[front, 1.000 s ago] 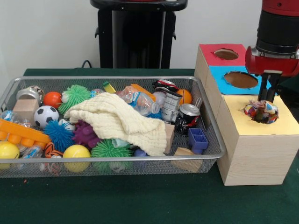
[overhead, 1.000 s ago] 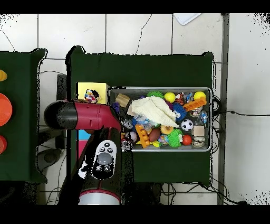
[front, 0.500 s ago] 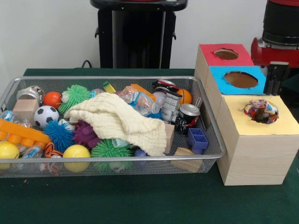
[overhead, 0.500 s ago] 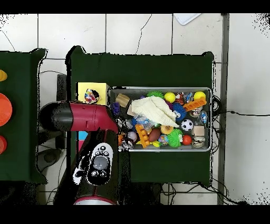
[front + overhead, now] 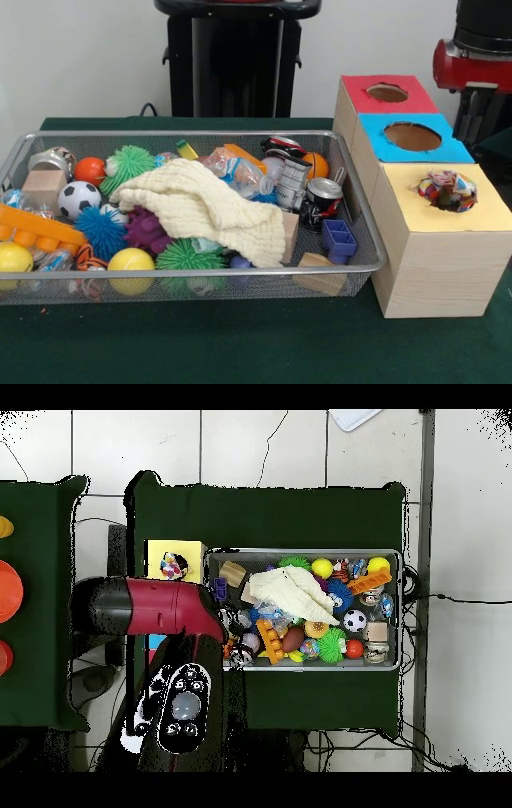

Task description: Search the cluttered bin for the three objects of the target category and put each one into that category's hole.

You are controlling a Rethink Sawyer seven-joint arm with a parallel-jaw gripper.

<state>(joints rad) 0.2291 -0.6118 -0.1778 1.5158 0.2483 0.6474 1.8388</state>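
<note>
The fingers are closed; the gripper (image 5: 478,112) hangs beside the blue box (image 5: 410,138). A colourful toy (image 5: 446,190) sits in the yellow box's hole (image 5: 448,194).

No text, label, brand, number or sign is readable. The cans (image 5: 308,190) in the wire bin (image 5: 364,232) carry printing too blurred to read.

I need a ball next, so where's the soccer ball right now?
In the front view the soccer ball lies at the bin's left end, just below the orange ball and right of the wooden block.
</note>
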